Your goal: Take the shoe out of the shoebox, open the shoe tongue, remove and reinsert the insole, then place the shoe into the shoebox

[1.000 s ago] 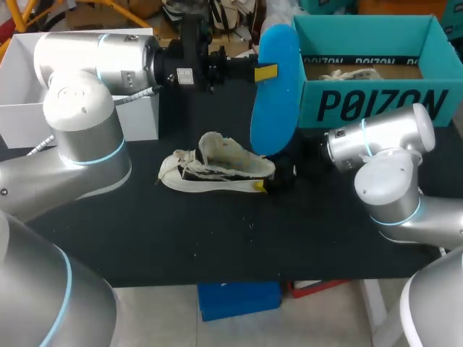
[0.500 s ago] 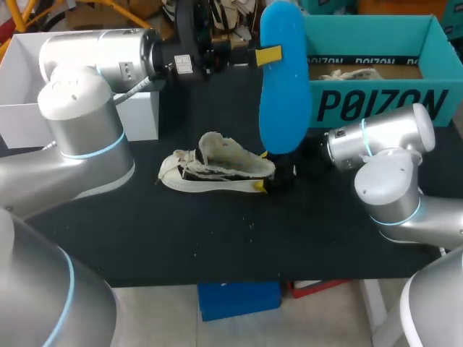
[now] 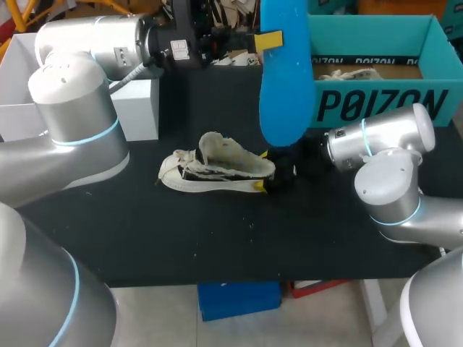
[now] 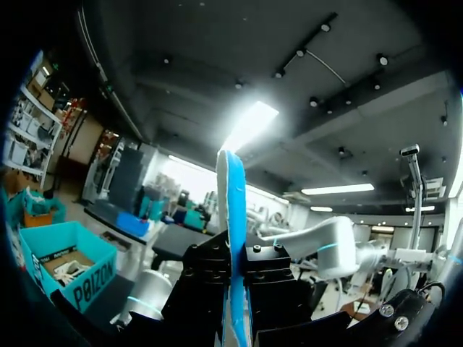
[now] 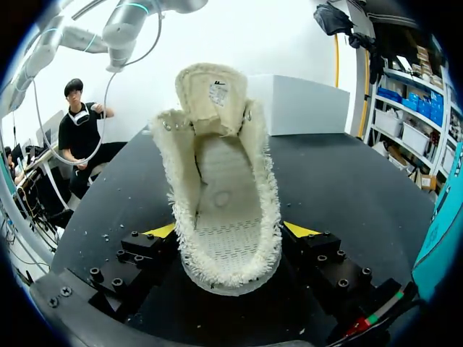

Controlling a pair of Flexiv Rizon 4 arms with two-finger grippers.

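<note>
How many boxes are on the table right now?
2. The teal shoebox sits at the table's far right; the white box at its far left, partly hidden behind the left arm.

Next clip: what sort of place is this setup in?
Most likely a robot lab workbench: a black table, the left gripper holding a blue insole aloft, the right gripper clamped on a white shoe, a teal shoebox behind.

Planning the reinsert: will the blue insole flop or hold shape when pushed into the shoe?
Probably holds shape: the insole hangs nearly straight from the left gripper, pinched near its top. Thin edge-on, so likely light and could buckle.
</note>
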